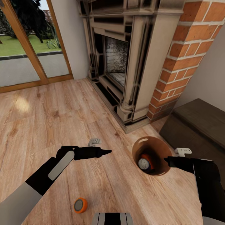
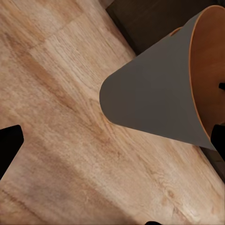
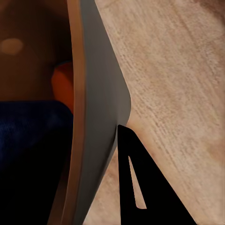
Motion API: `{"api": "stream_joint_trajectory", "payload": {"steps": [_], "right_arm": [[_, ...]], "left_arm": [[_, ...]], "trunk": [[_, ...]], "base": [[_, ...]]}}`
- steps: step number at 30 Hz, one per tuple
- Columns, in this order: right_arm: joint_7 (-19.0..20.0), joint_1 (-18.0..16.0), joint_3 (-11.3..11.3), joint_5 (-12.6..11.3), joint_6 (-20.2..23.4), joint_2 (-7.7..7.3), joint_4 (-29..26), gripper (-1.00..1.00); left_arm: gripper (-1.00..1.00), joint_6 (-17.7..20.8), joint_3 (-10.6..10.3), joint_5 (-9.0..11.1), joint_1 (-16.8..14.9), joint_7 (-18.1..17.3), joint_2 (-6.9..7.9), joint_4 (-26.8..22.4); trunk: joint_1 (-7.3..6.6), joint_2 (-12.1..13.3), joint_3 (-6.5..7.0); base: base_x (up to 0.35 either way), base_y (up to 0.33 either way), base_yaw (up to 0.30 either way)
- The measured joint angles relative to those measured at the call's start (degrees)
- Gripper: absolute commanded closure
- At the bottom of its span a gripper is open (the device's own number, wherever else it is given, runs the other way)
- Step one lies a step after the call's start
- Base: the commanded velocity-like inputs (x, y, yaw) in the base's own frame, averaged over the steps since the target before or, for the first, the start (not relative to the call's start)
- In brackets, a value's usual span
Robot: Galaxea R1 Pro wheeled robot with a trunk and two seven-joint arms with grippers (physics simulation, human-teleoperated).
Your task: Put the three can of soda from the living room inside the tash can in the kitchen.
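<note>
Trash can (image 1: 162, 170): clamped at its rim by the right gripper (image 1: 167, 161), two soda cans inside. Third orange can (image 1: 80, 205): upright on the floor, silver top facing up toward the camera, below and nearest the left gripper (image 1: 107, 152), whose fingers stand apart, empty.
</note>
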Motion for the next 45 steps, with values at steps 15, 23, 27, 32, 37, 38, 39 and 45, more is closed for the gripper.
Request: {"api": "stream_joint_trajectory", "payload": {"steps": [15, 23, 27, 32, 37, 38, 39, 45], "right_arm": [[-0.3, -0.1, 0.0, 0.0, -4.1, -0.07, 0.0, 1.00], [0.0, -0.1, 0.0, -0.1, -4.0, -0.04, -0.1, 1.00], [0.0, -0.2, 0.0, -0.2, -3.8, 0.00, -0.1, 1.00], [0.0, -0.2, 0.0, -0.2, -3.8, 0.08, 0.0, 1.00], [0.1, -0.3, 0.1, -0.1, -3.9, 0.47, 0.0, 1.00], [0.1, -0.3, 0.1, -0.1, -3.9, 0.67, 0.0, 1.00], [0.1, -0.3, 0.3, -0.1, -3.9, 0.80, 0.0, 1.00], [0.1, -1.0, 0.4, -0.1, -3.8, 0.96, 0.0, 1.00]], "left_arm": [[-1.00, 0.0, -0.1, 0.0, 0.0, 0.0, 0.05, 0.0], [-1.00, 0.0, -0.1, 0.0, 0.0, -0.1, 0.05, -0.1], [-1.00, 0.0, -0.1, 0.0, 0.0, -0.1, 0.06, -0.1], [-1.00, 0.0, -0.1, 0.0, 0.0, -0.1, 0.06, -0.1], [-1.00, 0.0, -0.1, 0.0, 0.0, -0.1, 0.06, -0.1], [-1.00, 0.0, -0.1, 0.0, 0.0, -0.1, 0.06, -0.1], [-1.00, 0.0, -0.1, 0.0, 0.0, -0.1, 0.06, -0.1], [-1.00, 0.0, -0.1, 0.0, 0.0, -0.1, 0.06, -0.1]], "trunk": [[0.00, 0.0, -1.24], [0.00, 0.0, -1.79], [0.00, 0.0, -2.05], [0.00, 0.0, -2.37], [0.00, 0.0, -2.68], [0.00, 0.0, -2.75], [0.00, 0.0, -2.81], [0.00, 0.0, -3.19]], "base": [[0.000, 0.000, 0.000], [0.000, 0.000, 0.000], [0.000, 0.000, 0.000], [0.000, 0.000, 0.000], [0.000, 0.000, 0.000], [0.000, 0.000, 0.000], [0.000, 0.000, 0.000], [0.000, 0.000, 0.000]]}}
